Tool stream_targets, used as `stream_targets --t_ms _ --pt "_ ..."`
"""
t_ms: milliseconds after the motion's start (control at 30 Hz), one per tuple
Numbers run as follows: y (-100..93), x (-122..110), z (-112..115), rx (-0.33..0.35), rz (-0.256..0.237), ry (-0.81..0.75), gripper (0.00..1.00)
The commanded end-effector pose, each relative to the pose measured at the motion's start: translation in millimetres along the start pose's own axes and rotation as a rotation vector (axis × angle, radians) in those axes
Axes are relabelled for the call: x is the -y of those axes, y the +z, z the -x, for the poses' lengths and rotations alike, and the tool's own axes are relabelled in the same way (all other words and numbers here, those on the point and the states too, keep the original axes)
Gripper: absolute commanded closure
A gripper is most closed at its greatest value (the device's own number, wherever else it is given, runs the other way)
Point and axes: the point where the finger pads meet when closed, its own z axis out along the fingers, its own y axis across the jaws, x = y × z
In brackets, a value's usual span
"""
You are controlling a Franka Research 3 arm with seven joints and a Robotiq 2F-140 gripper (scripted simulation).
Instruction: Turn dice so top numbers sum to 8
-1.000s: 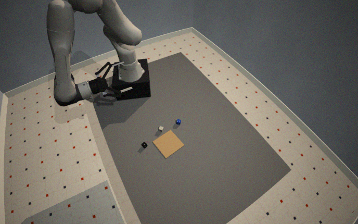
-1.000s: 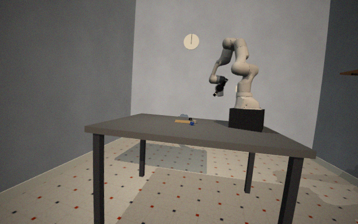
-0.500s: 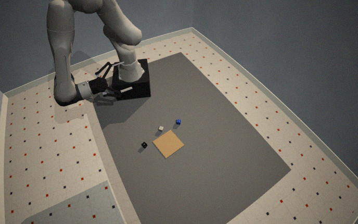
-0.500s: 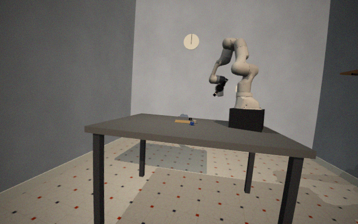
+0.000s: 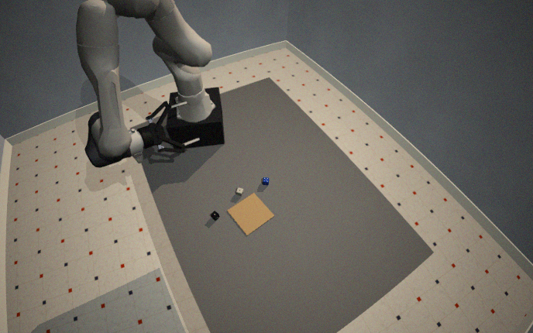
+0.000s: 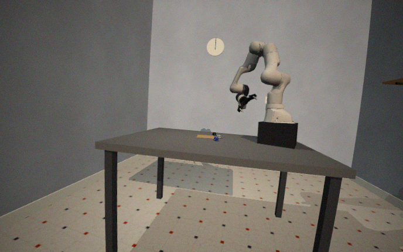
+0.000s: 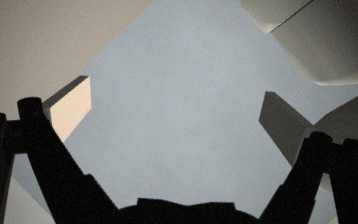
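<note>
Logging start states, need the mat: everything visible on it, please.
The mat is a plain orange-tan square, thin with straight edges and no markings seen. It lies flat on the grey table, right side of the black die in the top view. No die is on it; material unclear.

From over here, the gripper [image 5: 185,122] [image 6: 248,103] [image 7: 177,99] has dipped a little beside the black pedestal [image 5: 217,135] [image 6: 276,135]. It's tilted differently too, and the arm's wrist [image 5: 104,147] [image 6: 236,88] has swung slightly farther out from that pedestal.
</note>
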Motion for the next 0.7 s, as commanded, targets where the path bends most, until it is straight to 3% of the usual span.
stream_targets --t_ms 0,67,500,567,600,667 --pt "-2.1 14.4 -16.3 -0.068 -0.039 -0.101 0.00" --pt "-3.5 23.9 -25.1 -0.134 -0.043 -0.154 0.00" --pt "-16.3 61.8 -50.6 -0.378 -0.043 -0.365 0.00" --pt "-16.3 61.8 -50.6 -0.378 -0.043 -0.365 0.00" --pt "-20.0 69.9 -54.0 -0.426 -0.039 -0.410 0.00" --pt "-22.8 75.7 -56.0 -0.459 -0.036 -0.443 0.00"
